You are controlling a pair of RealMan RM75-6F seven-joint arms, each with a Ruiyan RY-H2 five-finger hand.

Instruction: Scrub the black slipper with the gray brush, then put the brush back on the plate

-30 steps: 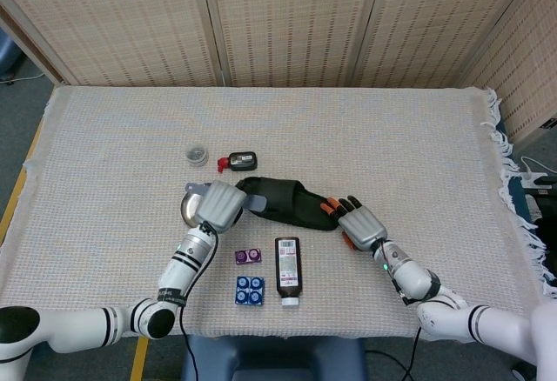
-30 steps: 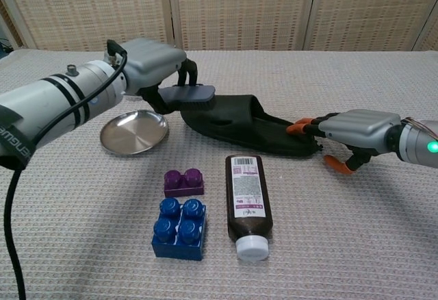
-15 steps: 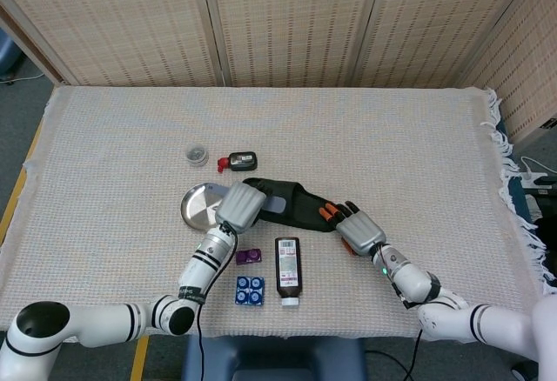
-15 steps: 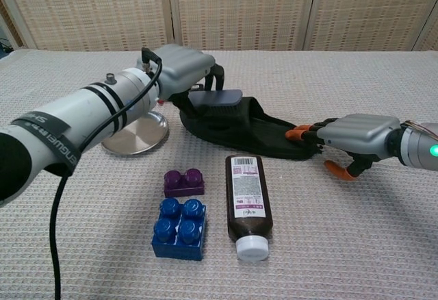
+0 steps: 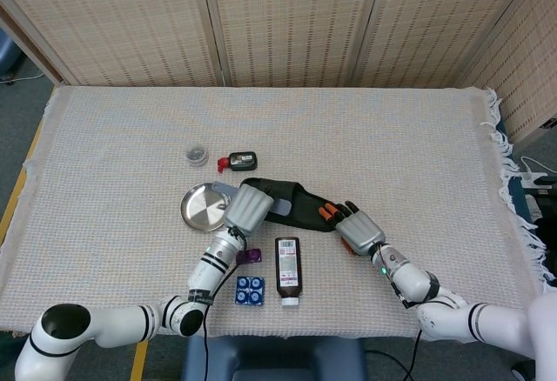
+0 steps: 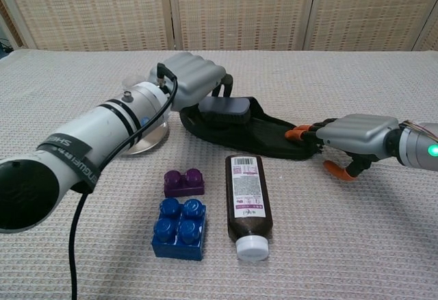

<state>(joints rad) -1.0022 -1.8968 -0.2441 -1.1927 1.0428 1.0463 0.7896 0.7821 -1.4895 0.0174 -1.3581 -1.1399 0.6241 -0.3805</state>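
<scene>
I've just slid my left hand (image 6: 188,74), clamped on the brush (image 6: 224,109), from over the plate (image 5: 199,207) onto the slipper (image 6: 263,132) beneath it, so scrubbing begins, while my right hand (image 6: 352,135) steadies the heel with its fingers spread.

The left arm reaches in from the lower left, its banded forearm angled up and to the right. The left hand (image 6: 194,75) is curled knuckles-up, gripping the gray brush (image 6: 224,109). The right arm comes in low from the right edge, forearm nearly level. The right hand (image 6: 350,134) lies palm down, its orange-tipped fingers (image 6: 299,131) touching the black slipper (image 6: 274,134).
</scene>
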